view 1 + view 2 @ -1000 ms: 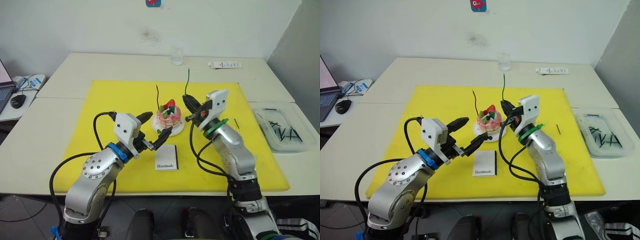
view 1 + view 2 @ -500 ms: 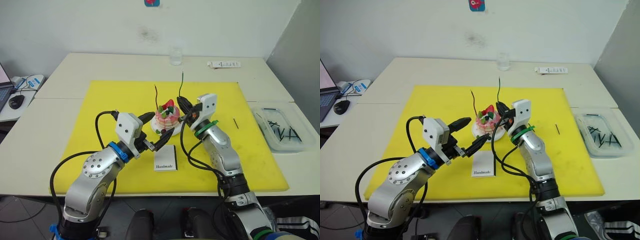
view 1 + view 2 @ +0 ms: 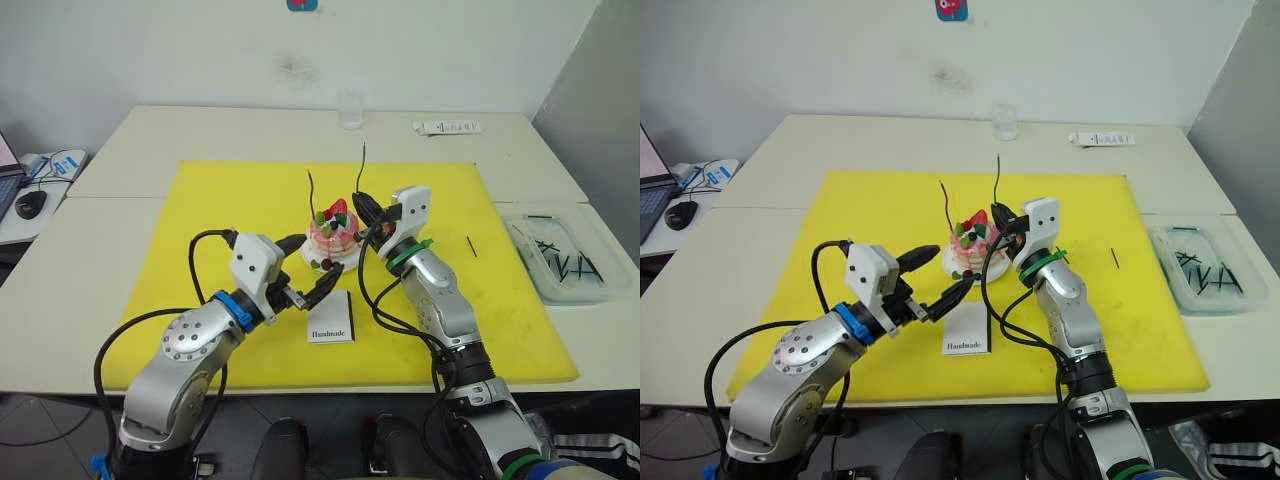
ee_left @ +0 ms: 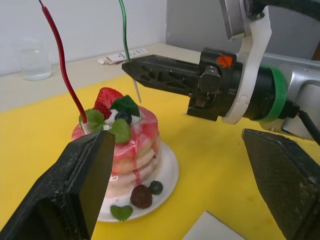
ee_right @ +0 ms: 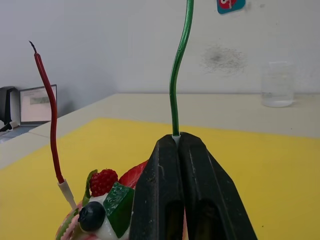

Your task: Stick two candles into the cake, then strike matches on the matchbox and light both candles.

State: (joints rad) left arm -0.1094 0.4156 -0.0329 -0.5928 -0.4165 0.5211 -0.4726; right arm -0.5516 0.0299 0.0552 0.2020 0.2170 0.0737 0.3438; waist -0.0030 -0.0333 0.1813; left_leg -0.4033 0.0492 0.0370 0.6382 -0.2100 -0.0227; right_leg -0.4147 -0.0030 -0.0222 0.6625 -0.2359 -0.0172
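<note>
The right hand (image 4: pixel 131 67), clamped on the green candle (image 4: pixel 124 32), had moved left over the cake (image 4: pixel 120 145), ready to plant candle 2

1. We take this for an office or lab room: pale tables (image 3: pixel 250 130) pushed together against a bare white wall (image 3: pixel 200 50).
2. At the far left of the frame, we see a laptop (image 3: pixel 648 165) and a computer mouse (image 3: pixel 31 203).
3. A yellow mat (image 3: pixel 230 200) covers the work area, with a clear plastic bin (image 3: pixel 560 262) at the right.
</note>
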